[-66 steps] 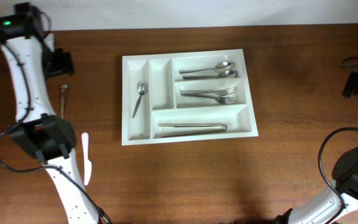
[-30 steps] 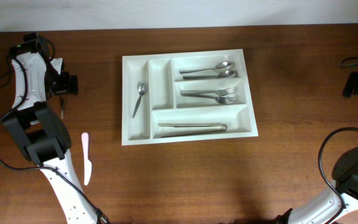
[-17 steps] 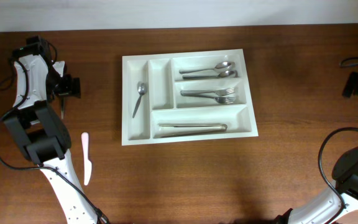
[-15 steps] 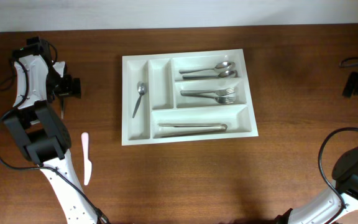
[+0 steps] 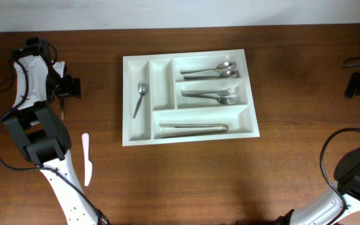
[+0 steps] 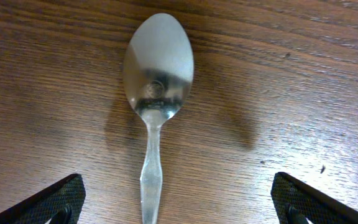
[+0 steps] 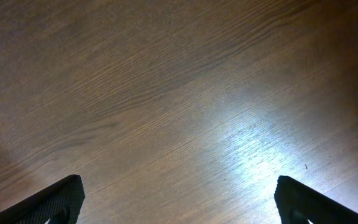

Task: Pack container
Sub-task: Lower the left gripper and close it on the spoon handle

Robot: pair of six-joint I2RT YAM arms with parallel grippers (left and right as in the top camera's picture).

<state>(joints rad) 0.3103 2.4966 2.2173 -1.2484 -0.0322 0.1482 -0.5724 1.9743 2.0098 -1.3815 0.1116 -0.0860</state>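
I'm holding the left gripper low over a loose spoon lying on the wooden table, its fingers spread wide on either side of the handle and touching nothing. The right gripper is hanging over the wood, likewise spread apart. The container is sitting mid-table, well to the right of the left gripper, carrying cutlery in four compartments.

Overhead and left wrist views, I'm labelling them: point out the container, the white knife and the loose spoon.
container (image 5: 161,84), overhead view, floor of its empty narrow compartment.
white knife (image 5: 87,159), overhead view, middle of its length.
spoon (image 6: 159,62), left wrist view, centre of its bowl.
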